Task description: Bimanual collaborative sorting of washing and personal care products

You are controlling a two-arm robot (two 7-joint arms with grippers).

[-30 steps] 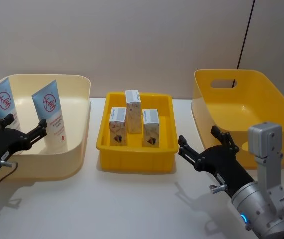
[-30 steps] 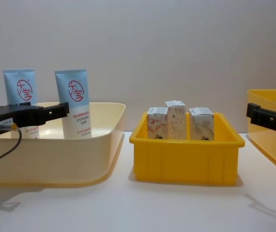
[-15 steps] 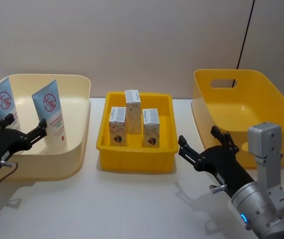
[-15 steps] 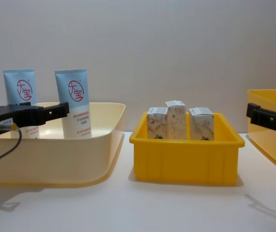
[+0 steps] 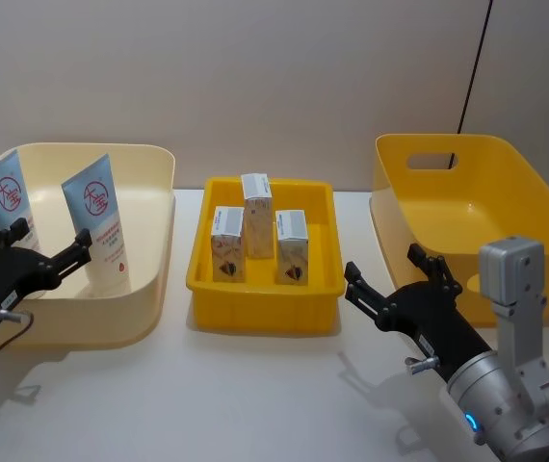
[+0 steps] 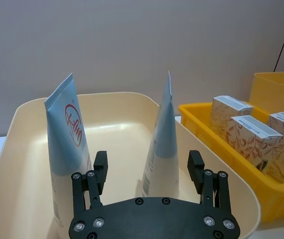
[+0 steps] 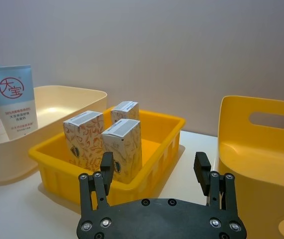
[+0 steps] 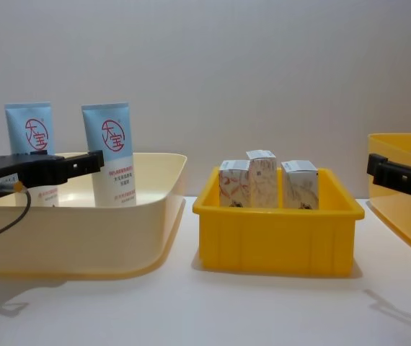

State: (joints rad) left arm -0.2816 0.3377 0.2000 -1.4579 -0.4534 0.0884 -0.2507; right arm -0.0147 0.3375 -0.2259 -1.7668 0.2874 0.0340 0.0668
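Spread and empty at the left gripper (image 6: 148,162), jaws facing two upright squeeze tubes (image 5: 99,217) just ahead in the cream bin (image 5: 149,164); likewise spread at the right gripper (image 7: 154,160), three cartons (image 5: 292,245) ahead in the yellow tray (image 5: 255,313).

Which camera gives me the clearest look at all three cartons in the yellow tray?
Head view: it looks down on the cartons, all three distinct inside the yellow tray. Chest view loses their lower halves behind the tray's front wall; both wrist views see them obliquely, overlapping.
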